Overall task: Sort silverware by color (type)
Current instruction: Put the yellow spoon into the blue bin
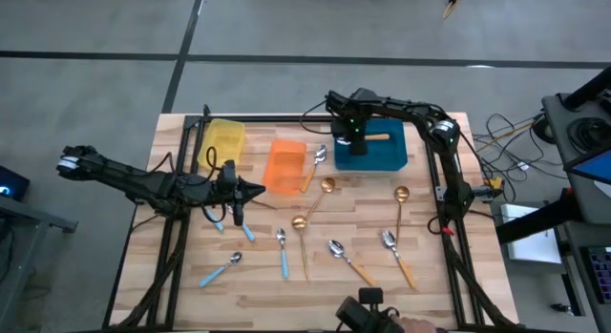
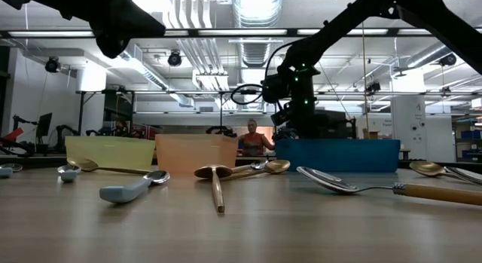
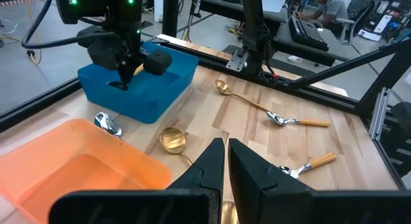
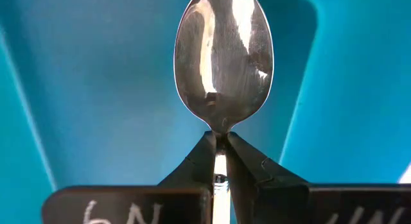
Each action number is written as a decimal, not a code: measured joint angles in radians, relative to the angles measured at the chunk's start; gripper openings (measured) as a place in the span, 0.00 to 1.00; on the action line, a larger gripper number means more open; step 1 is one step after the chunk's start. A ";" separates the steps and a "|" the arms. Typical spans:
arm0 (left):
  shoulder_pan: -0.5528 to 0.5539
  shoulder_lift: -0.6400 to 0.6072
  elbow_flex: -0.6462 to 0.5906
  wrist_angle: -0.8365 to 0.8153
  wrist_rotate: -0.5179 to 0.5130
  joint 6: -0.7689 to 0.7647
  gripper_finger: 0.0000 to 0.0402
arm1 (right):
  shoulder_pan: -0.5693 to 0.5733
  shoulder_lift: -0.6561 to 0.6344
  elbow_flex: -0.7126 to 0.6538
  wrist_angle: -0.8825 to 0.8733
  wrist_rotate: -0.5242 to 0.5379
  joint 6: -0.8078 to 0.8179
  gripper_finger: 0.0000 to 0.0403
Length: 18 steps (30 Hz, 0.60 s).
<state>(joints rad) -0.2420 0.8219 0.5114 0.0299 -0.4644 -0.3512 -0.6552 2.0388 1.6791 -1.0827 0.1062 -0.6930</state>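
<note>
My right gripper (image 1: 348,135) hangs over the blue bin (image 1: 391,159), shut on a spoon whose silver bowl (image 4: 223,57) fills the right wrist view. Its orange handle (image 1: 380,137) pokes out toward the table's right. My left gripper (image 1: 256,190) is shut and empty, hovering beside the orange bin (image 1: 284,167), with its fingers (image 3: 212,163) closed. Loose on the wood lie blue-handled spoons (image 1: 284,253), orange-handled spoons (image 1: 351,260) and gold spoons (image 1: 302,236). One silver-bowled spoon (image 1: 316,161) lies by the orange bin's side. My right gripper pinches the spoon between its two fingertips at the thin neck (image 4: 220,131), just behind the bowl. The bowl juts out past the fingertips toward the blue bin's floor, and the handle runs back between the fingers. The spoon is lifted clear inside the bin's outline.
A yellow bin (image 1: 225,138) stands left of the orange one along the table's far side. Dark frame rails (image 1: 444,195) run along the left and right edges. A person (image 2: 251,139) sits in the room beyond. Bare wood lies near the left front corner.
</note>
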 joint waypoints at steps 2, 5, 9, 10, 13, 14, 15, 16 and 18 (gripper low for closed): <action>0.000 0.000 0.000 0.000 0.000 0.002 0.01 | 0.000 0.000 0.000 0.004 0.000 0.011 0.03; 0.000 0.000 0.000 0.000 0.000 0.002 0.01 | -0.002 0.003 0.000 0.004 0.000 0.020 0.03; 0.000 0.000 0.000 0.000 0.000 0.002 0.01 | -0.005 0.012 0.000 0.003 0.001 0.020 0.03; 0.000 0.000 0.000 0.000 0.000 0.002 0.01 | -0.005 0.012 0.000 0.003 0.000 0.020 0.03; 0.000 0.000 0.000 0.000 0.000 -0.001 0.01 | -0.005 0.012 0.000 0.004 0.002 0.020 0.03; 0.000 0.000 0.000 0.000 0.000 -0.006 0.01 | -0.005 0.012 0.000 0.003 0.002 0.020 0.03; 0.000 0.000 0.000 0.000 0.000 -0.013 0.01 | -0.005 0.012 0.000 0.003 0.002 0.021 0.03; 0.000 0.001 0.000 0.000 0.000 -0.024 0.01 | -0.005 0.012 0.000 0.003 0.002 0.028 0.03; 0.000 0.005 0.000 0.000 0.000 -0.041 0.01 | -0.005 0.012 0.000 0.000 0.001 0.040 0.03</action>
<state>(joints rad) -0.2420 0.8265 0.5114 0.0299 -0.4643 -0.3926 -0.6598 2.0510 1.6791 -1.0826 0.1074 -0.6535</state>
